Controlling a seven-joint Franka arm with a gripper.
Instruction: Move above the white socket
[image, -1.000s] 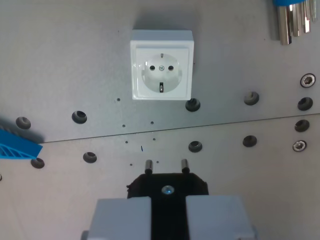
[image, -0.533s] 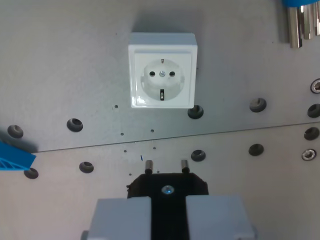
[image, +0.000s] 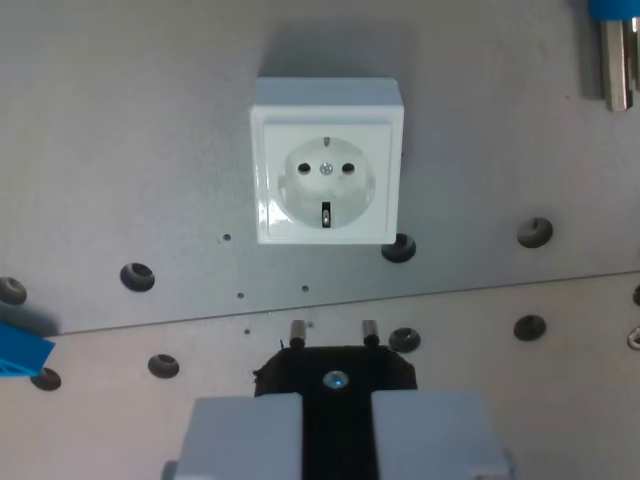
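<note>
With my gripper (image: 335, 425) clenched on the black plug (image: 335, 370), the white socket (image: 326, 176) at 12 o'clock has grown nearer, so I'm closing in.

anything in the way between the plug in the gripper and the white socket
Nothing visible. Only bare metal plate with small holes lies between the black plug held by the gripper and the white socket.

A white socket (image: 327, 175) sits on a grey metal tabletop (image: 120, 130) dotted with holes. Below it, two grey fingers (image: 245, 437) grip a black plug (image: 335, 372), its two metal pins pointing toward the socket. A blue object (image: 20, 352) shows at the wrist view's left edge.
</note>
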